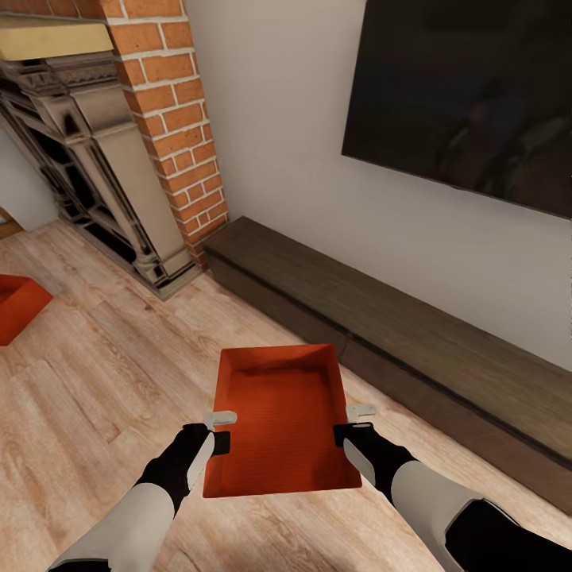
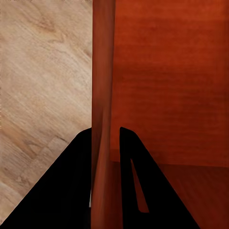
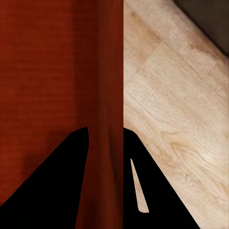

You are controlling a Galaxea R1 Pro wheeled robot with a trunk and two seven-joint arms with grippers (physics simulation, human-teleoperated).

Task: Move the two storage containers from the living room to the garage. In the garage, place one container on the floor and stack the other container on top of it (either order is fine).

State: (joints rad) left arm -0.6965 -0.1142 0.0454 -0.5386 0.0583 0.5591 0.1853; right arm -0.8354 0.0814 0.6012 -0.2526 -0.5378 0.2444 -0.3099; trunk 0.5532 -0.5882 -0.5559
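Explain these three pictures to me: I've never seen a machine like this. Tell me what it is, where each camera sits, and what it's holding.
This is a simulated wheeled robot with two arms. The big picture comes from a camera on its head, looking down over both arms. The other two come from cameras near each gripper, looking along its two dark fingers.

The left gripper and right gripper each pinch a side wall of a red-orange storage container, holding it between them over the wood plank floor. In the wrist views, each wall runs between the fingers.

A second container sits on the floor at the left edge. Behind are a brick chimney, an ornate fireplace, a low dark cabinet and a wall-mounted screen.
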